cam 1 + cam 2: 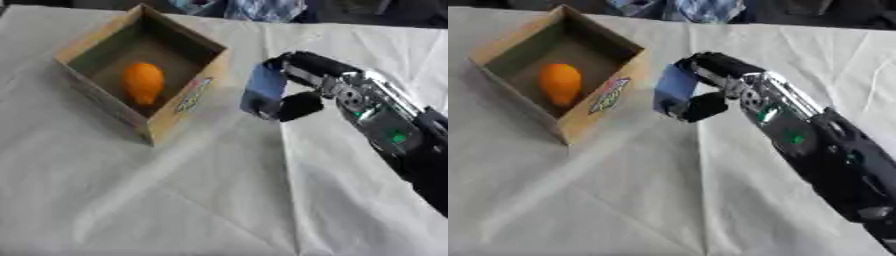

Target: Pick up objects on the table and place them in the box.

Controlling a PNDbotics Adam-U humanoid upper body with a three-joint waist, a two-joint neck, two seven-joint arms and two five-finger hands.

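Note:
An open cardboard box (188, 97) stands at the upper left of the white-clothed table, and an orange oval object (143, 82) lies inside it. My right hand (302, 82) comes in from the right and hangs just right of the box's right corner. Its fingers and thumb are curled round a blue block (263, 89), held upright above the cloth. My left hand shows in neither view.
The white cloth (175, 200) covers the table, with creases running across its middle. Blue and patterned fabric (702, 9) lies at the far edge beyond the box.

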